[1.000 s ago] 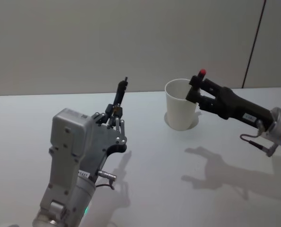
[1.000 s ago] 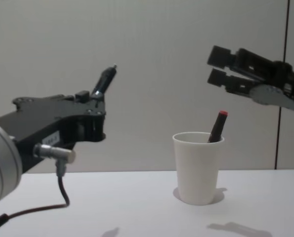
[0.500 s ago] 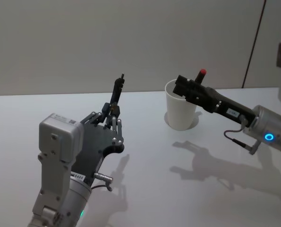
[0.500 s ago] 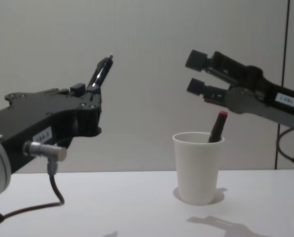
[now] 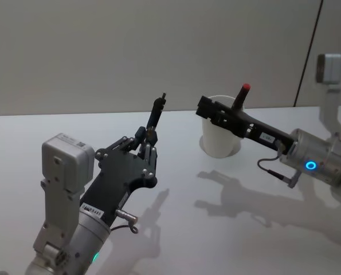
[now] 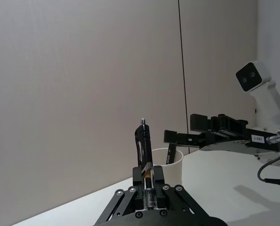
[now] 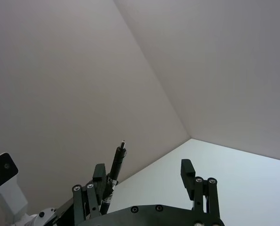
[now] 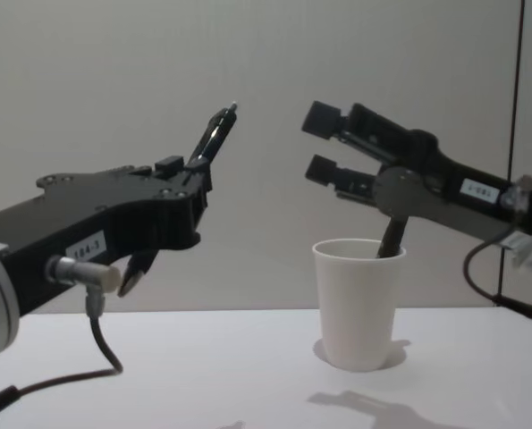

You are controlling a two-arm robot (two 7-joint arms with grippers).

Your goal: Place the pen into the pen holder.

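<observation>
Left gripper [image 5: 148, 136]: fingers clamped on the middle of a black pen [image 5: 156, 112]. The pen sticks up out of the fingertips and tilts up toward the right and far side. In the chest view it is held in the air, well above the table [image 5: 216, 229]. It is left of the pen holder [image 5: 218, 144], not over it.

Right gripper [image 5: 204, 110]: fingers spread, nothing between them. It hangs just above the holder's rim and points left toward the black pen, with a clear gap between the two.

Pen holder: white paper cup, upright on the table, right of centre toward the far side. A red-tipped pen [image 5: 242, 94] stands in it, leaning on the right of the rim.

Left arm rises from the near left. Right arm reaches in from the right edge.
</observation>
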